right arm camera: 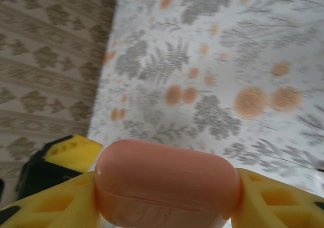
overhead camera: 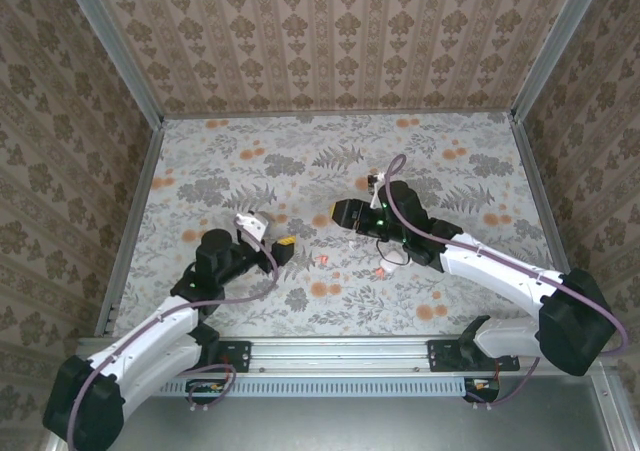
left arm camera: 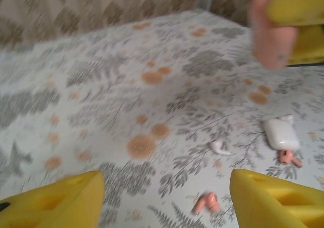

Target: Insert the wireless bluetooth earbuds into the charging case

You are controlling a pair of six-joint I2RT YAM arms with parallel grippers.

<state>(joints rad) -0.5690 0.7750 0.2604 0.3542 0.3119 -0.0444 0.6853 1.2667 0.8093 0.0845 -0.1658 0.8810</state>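
Earbuds [left arm camera: 288, 158] in coral lie on the floral worktop [left arm camera: 101, 86] beside a white case [left arm camera: 280, 133]. My right gripper [right arm camera: 167, 197], arm stretched forward and raised, clamps a coral charging case [right arm camera: 167, 172]; my left gripper [left arm camera: 164, 192] hovers well above the worktop, elbow bent, jaws apart.

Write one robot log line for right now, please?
left gripper open | right gripper shut on coral case | earbuds loose on table

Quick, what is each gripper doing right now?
Left gripper: open, nothing between its fingers.
Right gripper: closed, holding the coral charging case.
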